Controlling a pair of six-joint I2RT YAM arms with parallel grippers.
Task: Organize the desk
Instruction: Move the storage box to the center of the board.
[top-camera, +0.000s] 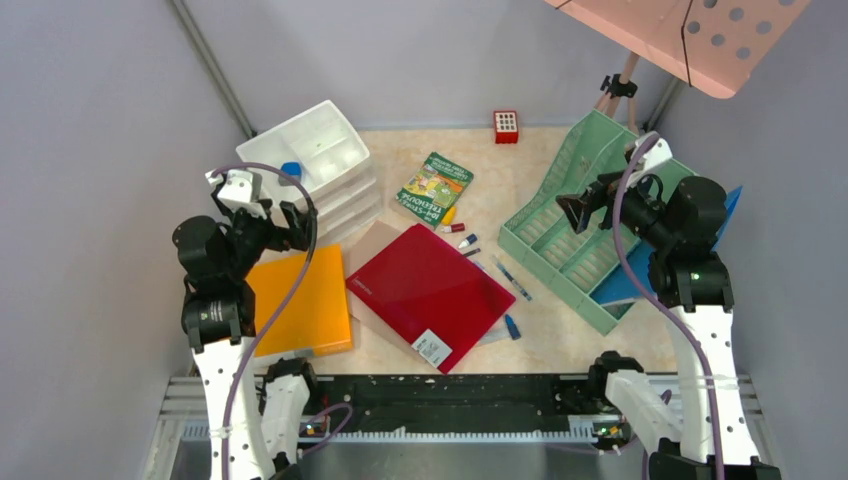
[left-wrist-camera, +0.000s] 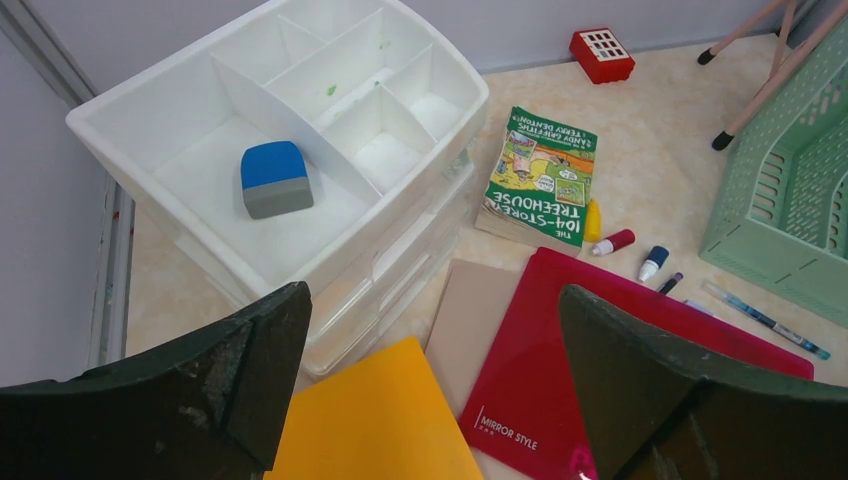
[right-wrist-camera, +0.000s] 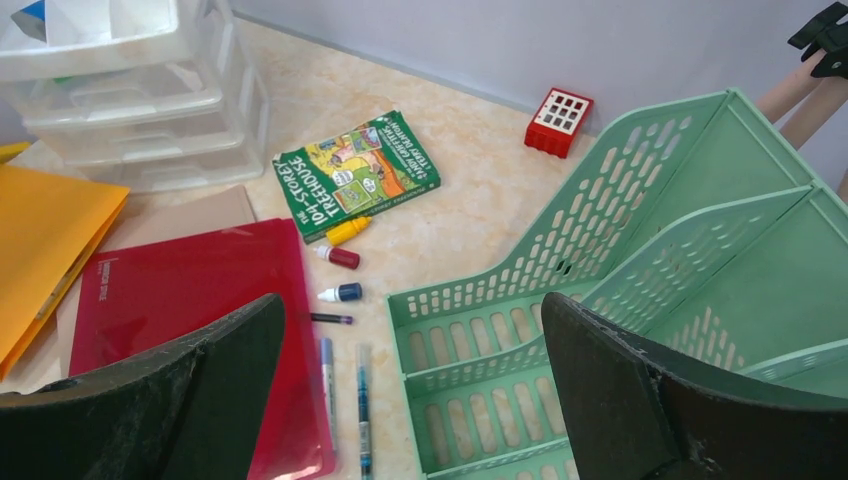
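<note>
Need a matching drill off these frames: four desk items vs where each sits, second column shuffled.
1. blue-grey eraser
2. green paperback
3. small red block
4. red folder

A. close to the back wall
B. partly over a beige sheet
C. in the white drawer unit's top tray
D. yellow marker at its edge

Pairs: 1-C, 2-D, 3-A, 4-B

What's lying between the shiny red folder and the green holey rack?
Loose pens, like a slim clear blue-ink pen and a small blue-capped marker, on the beige marbled desk. The top view shows it.
</note>
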